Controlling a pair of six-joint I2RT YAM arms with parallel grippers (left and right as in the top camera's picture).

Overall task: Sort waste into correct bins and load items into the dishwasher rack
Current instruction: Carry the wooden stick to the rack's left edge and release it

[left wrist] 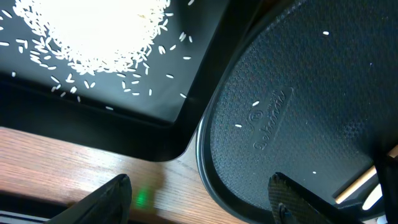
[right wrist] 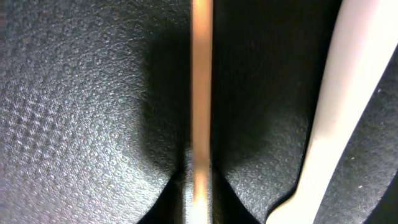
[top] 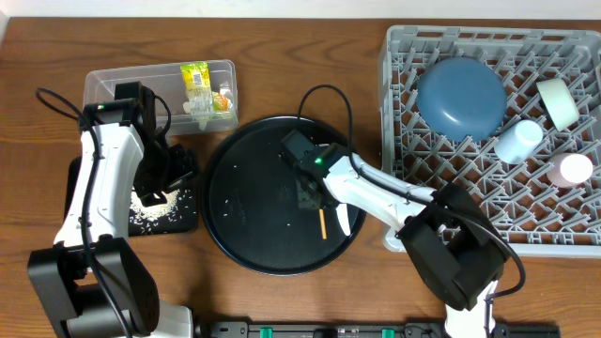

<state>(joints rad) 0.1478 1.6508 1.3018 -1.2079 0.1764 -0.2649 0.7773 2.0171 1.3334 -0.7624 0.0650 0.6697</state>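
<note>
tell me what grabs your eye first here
The big grey dishwasher rack fills the right side, a blue bowl inside. In the middle, the right gripper is shut on a thin wooden stick over the round black tray. At left, a bright heap of rice lies in the shallow black tray.

Overhead, the light is bright and even, with only soft shadows on the tabletop (top: pixel 282 56). My left wrist view burns the rice heap (left wrist: pixel 106 31) to white glare. My right wrist view sits too close: the wooden stick (right wrist: pixel 200 93) is blurred.
</note>
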